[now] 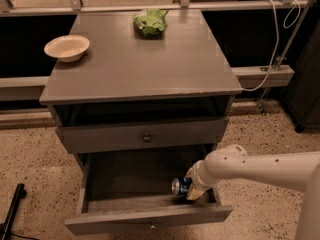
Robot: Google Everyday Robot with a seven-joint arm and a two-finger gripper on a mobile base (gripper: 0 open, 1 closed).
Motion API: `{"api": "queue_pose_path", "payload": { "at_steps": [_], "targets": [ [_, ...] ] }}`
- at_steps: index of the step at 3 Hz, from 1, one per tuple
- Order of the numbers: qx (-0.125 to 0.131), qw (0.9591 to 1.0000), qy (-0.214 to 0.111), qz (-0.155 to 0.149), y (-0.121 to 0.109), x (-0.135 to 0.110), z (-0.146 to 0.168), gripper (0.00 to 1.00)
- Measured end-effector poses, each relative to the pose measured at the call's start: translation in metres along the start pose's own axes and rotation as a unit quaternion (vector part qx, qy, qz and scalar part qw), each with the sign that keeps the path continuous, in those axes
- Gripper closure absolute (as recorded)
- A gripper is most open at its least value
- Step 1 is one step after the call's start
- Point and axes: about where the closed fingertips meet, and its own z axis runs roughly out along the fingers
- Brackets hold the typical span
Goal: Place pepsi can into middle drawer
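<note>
The pepsi can [181,186], blue with a silver end facing left, lies on its side in my gripper [192,188] at the front right inside the open middle drawer [150,218]. My gripper is shut on the can, low in the drawer box, just behind its front board. My white arm [260,168] reaches in from the right over the drawer's right wall. I cannot tell whether the can touches the drawer floor.
A shallower shut drawer with a round dark knob [146,138] sits above. On the cabinet top [145,69] stand a beige bowl [67,47] at the left and a green bag [150,21] at the back. A black leg [11,214] lies on the floor at the lower left.
</note>
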Motion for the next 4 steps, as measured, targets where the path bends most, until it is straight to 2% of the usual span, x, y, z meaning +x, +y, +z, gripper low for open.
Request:
{"api": "queue_pose_path", "payload": {
  "at_steps": [1,2,4],
  "targets": [
    [-0.01,0.9997,0.014,-0.019,-0.0043,-0.0052,0.0346,1.0],
    [-0.012,0.9996,0.014,-0.021,-0.0035,-0.0081,0.0358,0.81],
    [-0.012,0.9996,0.014,-0.021,-0.0034,-0.008,0.0357,0.35]
  ]
}}
